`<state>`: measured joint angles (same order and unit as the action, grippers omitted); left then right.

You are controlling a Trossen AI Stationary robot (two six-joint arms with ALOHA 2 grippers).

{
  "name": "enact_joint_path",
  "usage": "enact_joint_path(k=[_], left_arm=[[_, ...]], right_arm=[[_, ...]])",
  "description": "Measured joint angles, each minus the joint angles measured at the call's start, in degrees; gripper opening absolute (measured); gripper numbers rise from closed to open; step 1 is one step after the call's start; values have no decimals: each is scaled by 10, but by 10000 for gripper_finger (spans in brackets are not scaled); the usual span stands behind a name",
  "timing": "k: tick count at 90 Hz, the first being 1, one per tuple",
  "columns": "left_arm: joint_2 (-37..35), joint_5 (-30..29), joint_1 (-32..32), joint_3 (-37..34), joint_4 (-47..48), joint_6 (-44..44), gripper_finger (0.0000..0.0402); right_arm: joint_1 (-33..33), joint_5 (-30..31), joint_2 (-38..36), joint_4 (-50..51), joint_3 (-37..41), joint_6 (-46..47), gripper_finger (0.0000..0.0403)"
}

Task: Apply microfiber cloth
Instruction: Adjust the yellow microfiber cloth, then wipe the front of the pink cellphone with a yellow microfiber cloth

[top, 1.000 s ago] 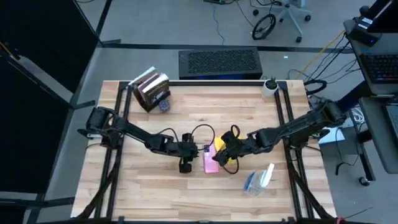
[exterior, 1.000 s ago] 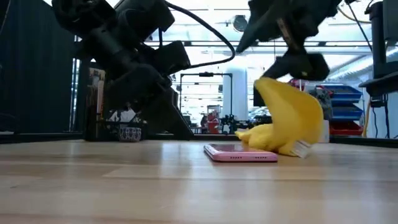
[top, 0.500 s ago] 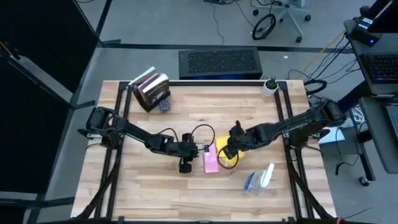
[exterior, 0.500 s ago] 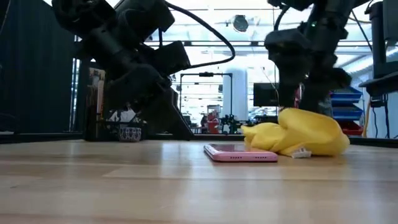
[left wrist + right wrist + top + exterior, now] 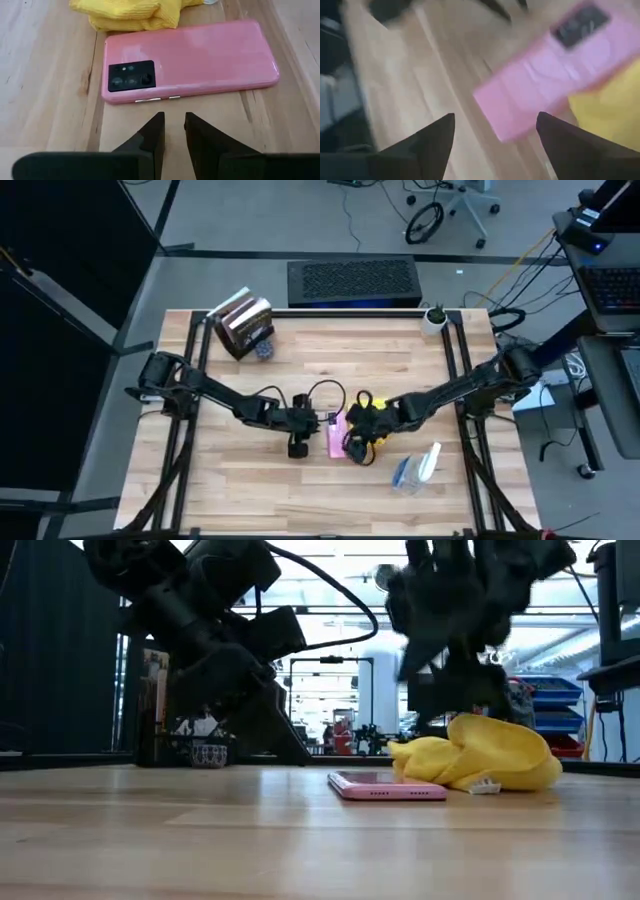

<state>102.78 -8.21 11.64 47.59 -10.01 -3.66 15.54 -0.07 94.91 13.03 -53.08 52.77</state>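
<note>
From above, the right gripper [image 5: 362, 432] hangs over the microfiber cloth [image 5: 372, 436], which lies bunched on the tabletop [image 5: 300, 375] against the pink smartphone [image 5: 337, 436]. The left gripper [image 5: 299, 442] sits just on the phone's other side. A spray bottle [image 5: 418, 467] lies well apart, nearer the front edge on the right arm's side, and a stack of books [image 5: 243, 324] stands at the far corner.

At tabletop height, the cloth [image 5: 476, 763] is a crumpled yellow heap resting on the wood, its near fold touching the far edge of the phone [image 5: 386, 785]. The right arm looms above it, blurred, so this view cannot show whether it touches the fabric.

The left wrist camera shows the left gripper [image 5: 173, 127] with fingers nearly together and nothing between them, aimed at the phone [image 5: 190, 60], which lies camera-side up with the cloth [image 5: 131, 12] butted along its far long edge.

The right wrist camera shows the right gripper [image 5: 495, 131] spread wide and empty, with the phone [image 5: 552, 75] and a patch of yellow cloth [image 5: 610, 110] beyond it.

The step in hand looks like gathering the cloth for the wipe: it is beside the phone, not yet on it. The next move probably calls for the right gripper to drop, pinch a fold and draw it over the pink back, perhaps while the left steadies the phone.
</note>
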Motion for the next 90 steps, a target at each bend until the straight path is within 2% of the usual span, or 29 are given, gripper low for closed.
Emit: enact_joint_path(k=[15,27,35,42,60,71,90], left_arm=[[0,0,0,0,0,0,63],[0,0,0,0,0,-1,63],[0,0,0,0,1,-1,63],[0,0,0,0,0,0,63],[0,0,-2,0,-2,0,63],[0,1,-2,0,-1,0,63],[8,22,-1,1,-3,12,63]], right_arm=[[-19,51,25,136,0,16,267],[-38,107,-9,323,1,39,267],[-40,121,-48,380,1,97,267],[-36,123,-73,340,1,132,267],[-4,136,-66,101,-1,143,267],[2,127,-26,70,0,177,267],[1,53,47,-13,0,187,267]])
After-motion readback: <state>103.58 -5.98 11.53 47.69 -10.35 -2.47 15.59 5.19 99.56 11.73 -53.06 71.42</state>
